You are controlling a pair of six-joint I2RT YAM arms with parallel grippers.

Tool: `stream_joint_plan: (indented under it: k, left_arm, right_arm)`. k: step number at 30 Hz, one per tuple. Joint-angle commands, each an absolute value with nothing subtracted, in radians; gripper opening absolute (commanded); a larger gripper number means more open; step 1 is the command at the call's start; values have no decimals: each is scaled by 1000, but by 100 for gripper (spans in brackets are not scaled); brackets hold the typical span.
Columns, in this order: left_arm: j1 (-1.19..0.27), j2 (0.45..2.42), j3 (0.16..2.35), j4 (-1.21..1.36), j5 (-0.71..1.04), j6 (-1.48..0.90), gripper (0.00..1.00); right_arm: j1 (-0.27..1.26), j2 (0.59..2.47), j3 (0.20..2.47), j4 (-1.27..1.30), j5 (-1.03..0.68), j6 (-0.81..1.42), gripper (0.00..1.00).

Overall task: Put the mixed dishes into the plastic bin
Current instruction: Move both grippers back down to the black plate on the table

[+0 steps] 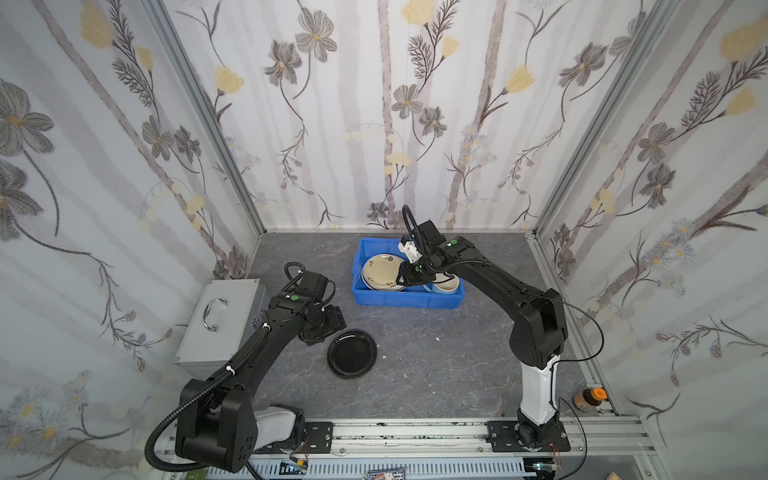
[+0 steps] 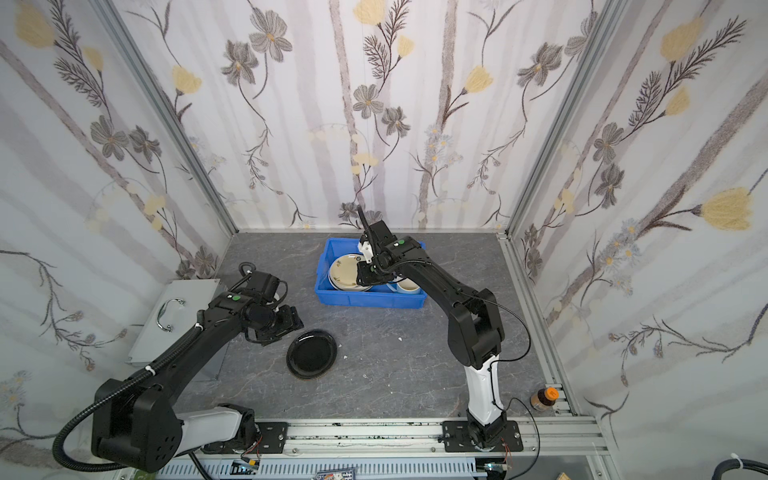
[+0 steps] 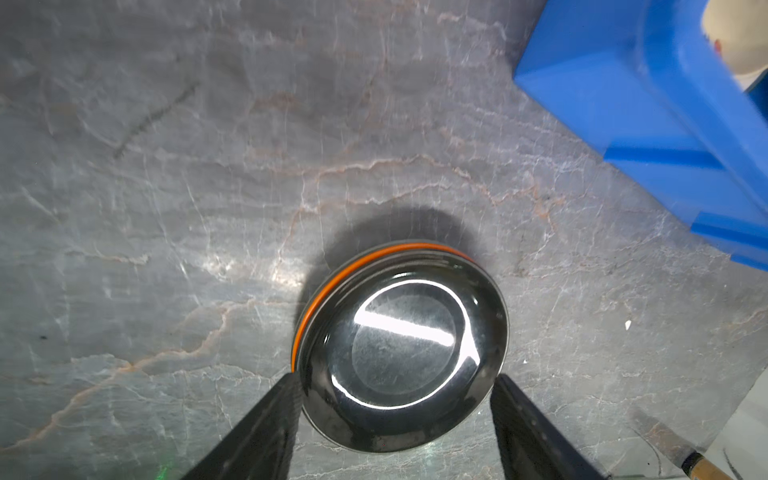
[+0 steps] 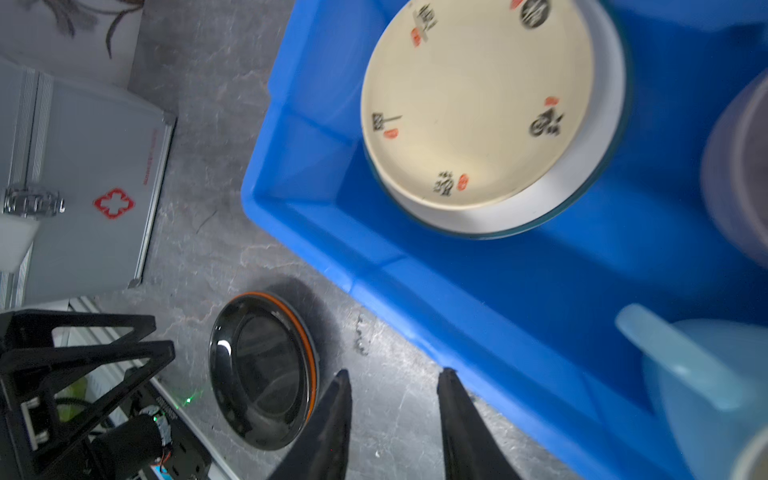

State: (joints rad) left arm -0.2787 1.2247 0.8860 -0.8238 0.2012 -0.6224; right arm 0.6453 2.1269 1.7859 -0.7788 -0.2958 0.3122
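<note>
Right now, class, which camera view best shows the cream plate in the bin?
The right wrist view: the cream plate appears large, its dark and red markings visible. Both top views show it small, partly behind the right arm. The left wrist view catches only a blurred sliver.

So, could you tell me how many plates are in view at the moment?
4. A cream plate lies on a white plate in the blue bin; a black plate sits on an orange plate on the table. Others may be hidden beneath.
</note>
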Motion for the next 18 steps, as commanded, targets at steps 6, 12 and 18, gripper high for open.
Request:
stream_joint_plan:
  k: [6,12,18]
  left_arm:
    - [-402,1039,691,-815,95,-854,64]
    - [-476,1012,628,-771,63,-930,59]
    - [-492,1042,607,-720,51,-942,58]
  right_arm:
    - [767,1991,1510,-613,-334,355,33]
    - [822,1951,1401,-551,-345,389,31]
    - [858,1944,1365,-533,-338,395,31]
